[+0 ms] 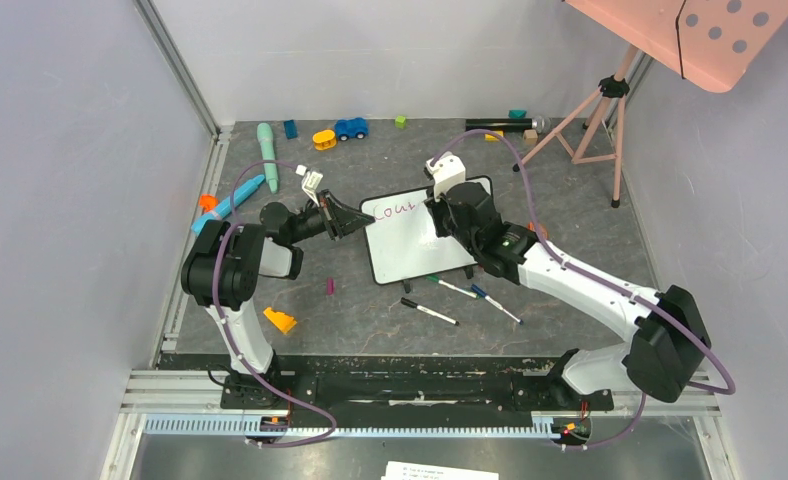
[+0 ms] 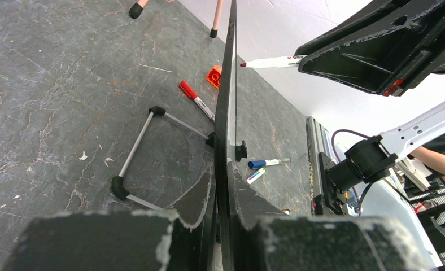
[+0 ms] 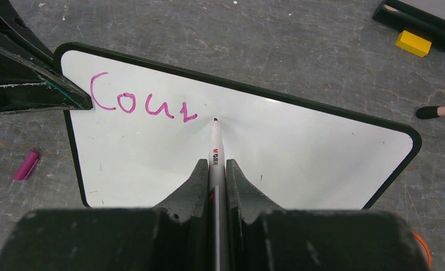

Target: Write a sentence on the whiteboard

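Observation:
The whiteboard [image 1: 410, 255] stands tilted on its small feet in the middle of the table. My left gripper [image 1: 355, 222] is shut on its left edge; in the left wrist view the board [image 2: 227, 113] runs edge-on between the left gripper's [image 2: 225, 178] jaws. My right gripper [image 3: 216, 166] is shut on a white marker [image 3: 216, 149], whose pink tip is held just off the board [image 3: 299, 152], right of the writing. The sentence [image 3: 144, 104] reads "Cour" in pink letters along the top left. From above, the right gripper [image 1: 440, 215] hovers over the board's upper part.
Three loose markers [image 1: 430, 311] [image 1: 457, 288] [image 1: 495, 303] lie in front of the board. A pink cap [image 1: 330, 286] and an orange wedge [image 1: 280, 320] sit at the front left. Toys, including a blue car [image 1: 351, 128], line the back. A pink tripod stand [image 1: 600, 110] rises at the back right.

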Robot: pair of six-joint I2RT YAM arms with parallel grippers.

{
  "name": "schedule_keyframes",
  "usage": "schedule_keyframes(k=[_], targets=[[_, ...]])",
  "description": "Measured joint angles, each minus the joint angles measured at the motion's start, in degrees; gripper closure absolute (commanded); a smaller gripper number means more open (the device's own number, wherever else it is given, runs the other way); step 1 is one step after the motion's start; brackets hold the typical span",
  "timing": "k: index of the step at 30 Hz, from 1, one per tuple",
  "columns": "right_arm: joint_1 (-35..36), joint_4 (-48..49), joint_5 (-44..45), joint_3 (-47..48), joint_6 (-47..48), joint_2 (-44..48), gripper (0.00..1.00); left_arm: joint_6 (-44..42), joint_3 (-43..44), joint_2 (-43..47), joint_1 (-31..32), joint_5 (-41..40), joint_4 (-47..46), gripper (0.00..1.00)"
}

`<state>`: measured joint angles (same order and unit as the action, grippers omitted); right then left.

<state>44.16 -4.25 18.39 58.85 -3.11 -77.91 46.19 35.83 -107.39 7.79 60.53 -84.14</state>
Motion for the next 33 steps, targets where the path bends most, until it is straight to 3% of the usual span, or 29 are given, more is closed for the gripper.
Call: schedule_keyframes(k=[33], targets=[[-0.5, 1.6, -0.5, 0.4, 0.8, -2.5, 1.00, 0.0, 0.0, 0.0, -0.1, -0.3, 0.0, 0.98]])
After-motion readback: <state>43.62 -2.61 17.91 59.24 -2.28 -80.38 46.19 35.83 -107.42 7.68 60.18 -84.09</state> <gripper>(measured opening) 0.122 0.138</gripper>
